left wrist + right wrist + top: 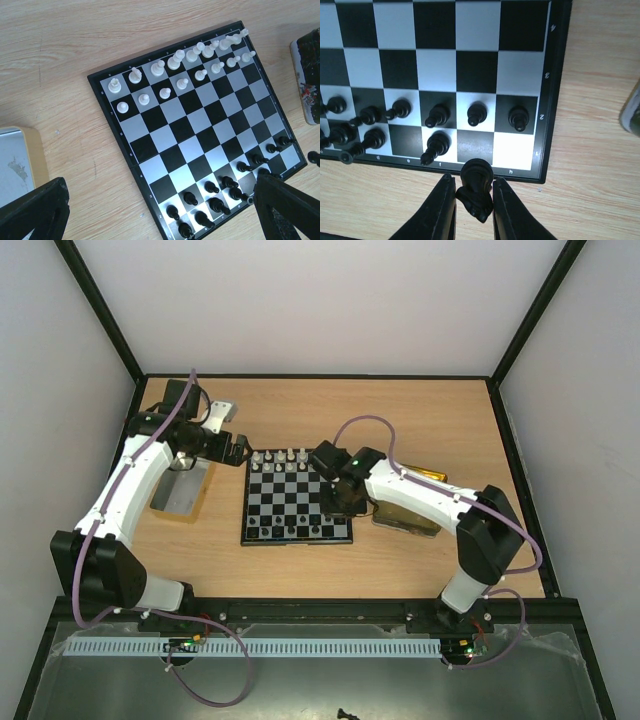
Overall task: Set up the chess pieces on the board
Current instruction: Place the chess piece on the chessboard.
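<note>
At the right wrist view's lower centre, the right jaws clench a black chess piece (476,173) just off the board's (555,100) near rim, empty back-row squares (475,145) straight above it.

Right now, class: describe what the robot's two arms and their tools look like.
The left arm and right arm have white links with black joints. A thin purple cable loops along each. A green light glows near the right wrist. The left tool and right tool are black, each with two tapered fingers.
</note>
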Robot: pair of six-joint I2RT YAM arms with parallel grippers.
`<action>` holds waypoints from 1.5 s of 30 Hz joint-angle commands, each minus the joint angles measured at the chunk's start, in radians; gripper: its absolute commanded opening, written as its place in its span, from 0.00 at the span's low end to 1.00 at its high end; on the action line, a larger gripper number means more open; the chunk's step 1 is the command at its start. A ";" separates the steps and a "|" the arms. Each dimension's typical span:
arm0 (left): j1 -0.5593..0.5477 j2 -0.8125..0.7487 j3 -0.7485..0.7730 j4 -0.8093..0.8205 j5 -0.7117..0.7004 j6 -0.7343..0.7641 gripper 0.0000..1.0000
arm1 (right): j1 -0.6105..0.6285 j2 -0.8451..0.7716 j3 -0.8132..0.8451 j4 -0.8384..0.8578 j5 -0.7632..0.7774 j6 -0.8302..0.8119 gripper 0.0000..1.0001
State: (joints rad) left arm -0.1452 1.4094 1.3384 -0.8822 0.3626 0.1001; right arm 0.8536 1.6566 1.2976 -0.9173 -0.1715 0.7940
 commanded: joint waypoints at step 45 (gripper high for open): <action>0.018 -0.041 -0.030 -0.004 -0.009 0.003 1.00 | 0.044 0.170 -0.047 0.100 -0.046 -0.048 0.24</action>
State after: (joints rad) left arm -0.1341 1.3857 1.3121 -0.8810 0.3576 0.1005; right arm 0.8906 1.8122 1.2339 -0.8192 -0.2302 0.7612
